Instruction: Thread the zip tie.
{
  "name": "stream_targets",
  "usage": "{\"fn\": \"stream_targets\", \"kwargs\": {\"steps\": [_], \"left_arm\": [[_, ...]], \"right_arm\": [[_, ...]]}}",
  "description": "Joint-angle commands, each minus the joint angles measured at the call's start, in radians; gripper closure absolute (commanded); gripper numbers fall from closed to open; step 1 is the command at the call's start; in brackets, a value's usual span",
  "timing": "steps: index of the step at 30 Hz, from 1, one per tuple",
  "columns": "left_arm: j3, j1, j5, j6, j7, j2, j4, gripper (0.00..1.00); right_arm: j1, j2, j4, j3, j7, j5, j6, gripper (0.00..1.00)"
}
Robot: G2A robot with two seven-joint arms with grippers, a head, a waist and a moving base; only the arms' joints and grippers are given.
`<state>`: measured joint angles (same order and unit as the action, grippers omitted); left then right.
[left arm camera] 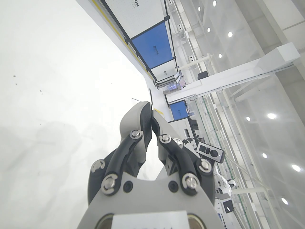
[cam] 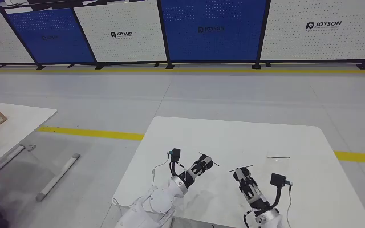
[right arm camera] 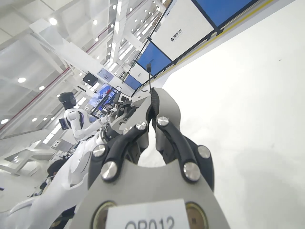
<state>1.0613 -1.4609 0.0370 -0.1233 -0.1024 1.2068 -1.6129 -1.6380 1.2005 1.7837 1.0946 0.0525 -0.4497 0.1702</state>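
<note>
My left gripper (cam: 204,162) hangs low over the white table (cam: 239,134), shut on a thin black zip tie strip (cam: 209,160). In the left wrist view the strip's narrow end (left arm camera: 150,95) sticks out past the closed fingertips of that gripper (left arm camera: 151,109). To its right, my right gripper (cam: 242,172) is shut on another black stretch of zip tie (cam: 240,169). In the right wrist view the square head (right arm camera: 149,67) stands on its stem above this gripper (right arm camera: 151,96). I cannot tell whether both hold one tie. The two grippers are a short gap apart.
A loose black zip tie (cam: 278,157) lies flat on the table at the far right. The table's far edge (cam: 234,118) borders open floor with a yellow line (cam: 91,133). A second white table (cam: 23,119) stands to the left.
</note>
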Motion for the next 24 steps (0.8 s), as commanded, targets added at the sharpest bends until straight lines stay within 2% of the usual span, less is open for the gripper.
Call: {"fn": "stream_targets", "kwargs": {"steps": [1, 8, 13, 17, 24], "left_arm": [[0.000, 0.000, 0.000, 0.000, 0.000, 0.000, 0.000, 1.00], [0.000, 0.000, 0.000, 0.000, 0.000, 0.000, 0.000, 1.00], [0.000, 0.000, 0.000, 0.000, 0.000, 0.000, 0.000, 1.00], [0.000, 0.000, 0.000, 0.000, 0.000, 0.000, 0.000, 1.00], [0.000, 0.000, 0.000, 0.000, 0.000, 0.000, 0.000, 1.00]], "right_arm": [[0.000, 0.000, 0.000, 0.001, 0.000, 0.001, -0.001, 1.00], [0.002, 0.000, 0.002, 0.004, 0.000, 0.007, -0.005, 1.00], [0.030, 0.005, 0.006, 0.016, -0.086, 0.090, -0.081, 1.00], [0.062, 0.010, -0.016, -0.006, -0.128, 0.065, -0.132, 1.00], [0.068, 0.014, -0.017, -0.017, -0.113, 0.062, -0.124, 1.00]]}}
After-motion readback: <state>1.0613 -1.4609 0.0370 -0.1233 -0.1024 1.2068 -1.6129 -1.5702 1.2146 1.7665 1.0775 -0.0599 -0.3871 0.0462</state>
